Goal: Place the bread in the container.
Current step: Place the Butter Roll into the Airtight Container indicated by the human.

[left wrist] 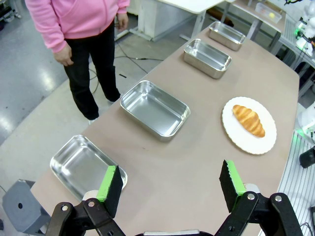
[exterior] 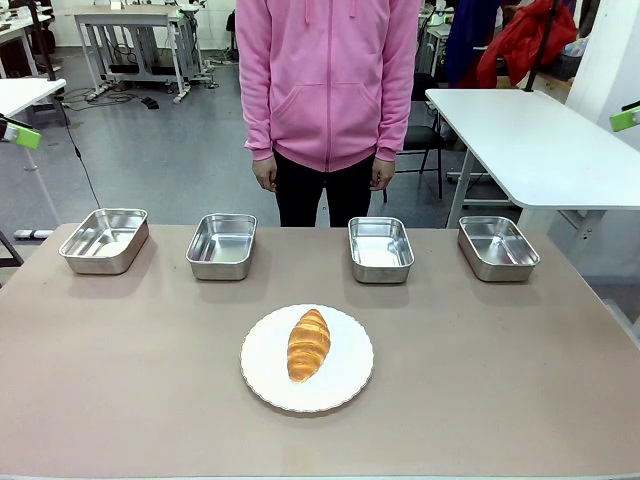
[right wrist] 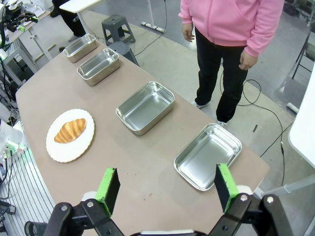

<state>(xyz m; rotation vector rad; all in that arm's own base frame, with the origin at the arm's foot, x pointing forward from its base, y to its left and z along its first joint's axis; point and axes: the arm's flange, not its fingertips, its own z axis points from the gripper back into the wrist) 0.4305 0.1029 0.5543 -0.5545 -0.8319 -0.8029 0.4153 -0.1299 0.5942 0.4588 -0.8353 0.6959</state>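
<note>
Bread [exterior: 308, 344] count: one. It's a single golden-brown croissant, lying lengthwise on the one round white plate [exterior: 262, 385] at the near middle of the surface [exterior: 480, 390].

Containers: four, all the same shallow steel pan, lined up in one row along the far edge, all bare inside. Going left to right that's the far-left container [exterior: 104, 240], the left-middle container [exterior: 222, 245], the right-middle container [exterior: 381, 248] and the far-right container [exterior: 497, 247]. The plate sits nearer to me than the row, roughly in line with the gap between the two middle ones, and well apart from every pan.

Hands: two. My left hand [left wrist: 170, 169] hangs high over the left end of the surface, fingers spread wide with nothing between them. In its wrist view the far-left container shows just past one green pad. My right hand [right wrist: 166, 172] is the same deal over the right end: fingers wide apart, gripping nothing, with the far-right container below and just beyond it.

People: one person [exterior: 328, 90] in a pink hoodie, standing at the far side behind the middle of the row, both arms hanging down.
</note>
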